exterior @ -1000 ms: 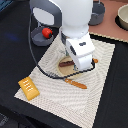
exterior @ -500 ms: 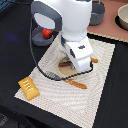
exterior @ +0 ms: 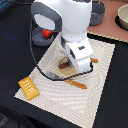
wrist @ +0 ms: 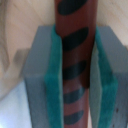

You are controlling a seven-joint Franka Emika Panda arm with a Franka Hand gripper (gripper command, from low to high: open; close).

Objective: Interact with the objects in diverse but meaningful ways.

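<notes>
- Brown sausage (wrist: 74,60) with dark stripes sits between the pincer (wrist: 74,75) pads, both teal pads (wrist: 54,85) touching its sides: clenched on it.
- Exterior view: arm body hides the pincer and most of the round tan plate (exterior: 64,73); a short dark-red piece shows on the plate just below the arm, likely the sausage end.
- Woven placemat (exterior: 95,95) carries plate and cutlery; its half toward the exterior view's lower right is bare, most open room there.
- Orange-handled knife (exterior: 77,84) lies just off the plate's lower rim, pointing toward the exterior view's right. Another orange handle (exterior: 94,60) peeks out at the arm's right side.
- Yellow packet (exterior: 28,88) lies at the placemat's corner on the exterior view's left, partly over the edge onto the dark desk (exterior: 12,60); well apart from the arm.
- Red tomato (exterior: 46,34) sits in the grey pan (exterior: 39,40), off the placemat, close behind the arm's base link.
- Bowls stand near the far edge, well apart from the plate.
</notes>
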